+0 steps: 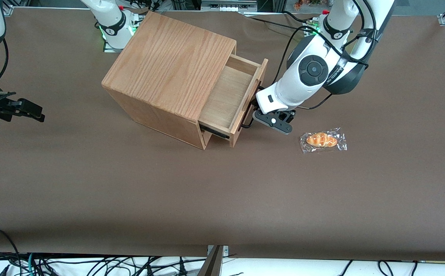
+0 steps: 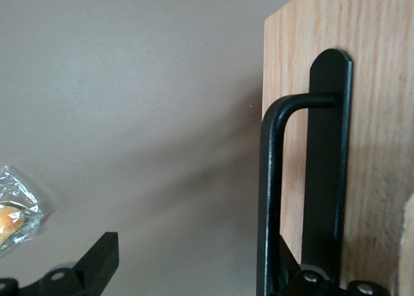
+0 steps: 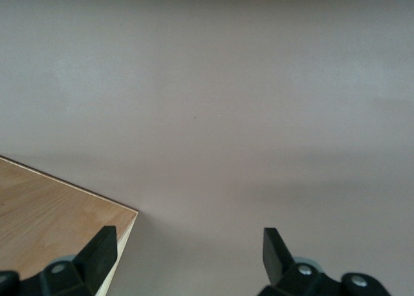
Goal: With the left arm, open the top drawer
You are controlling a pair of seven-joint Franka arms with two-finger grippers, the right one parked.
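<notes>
**About half of the pull done: top drawer stood well out of the cabinet**

One brown table (image 1: 130, 199) carried everything I could see. On it sat the oak cabinet (image 1: 169, 69), turned at an angle, front facing the working arm's end. The left arm (image 1: 314, 73) reached down beside that front.

The top drawer (image 1: 230, 96) was out by what I judged to be about a third of its depth, pale inside showing and nothing in it. I couldn't see the rail stop, so I couldn't say how much travel was left. My read: task about half done, a good long pull and a release remaining.

The gripper (image 1: 259, 115) sat right at the drawer front, at the handle (image 2: 272, 199). In the wrist view its fingers were spread wide: one finger (image 2: 97, 260) stood well clear over bare table, the other sat down at the handle's base. So nothing was pinched; it looked more like a hook behind the bar, but I couldn't confirm contact.

A wrapped pastry (image 1: 322, 140) lay on the table near the gripper, toward the working arm's end, apart from the drawer.
</notes>
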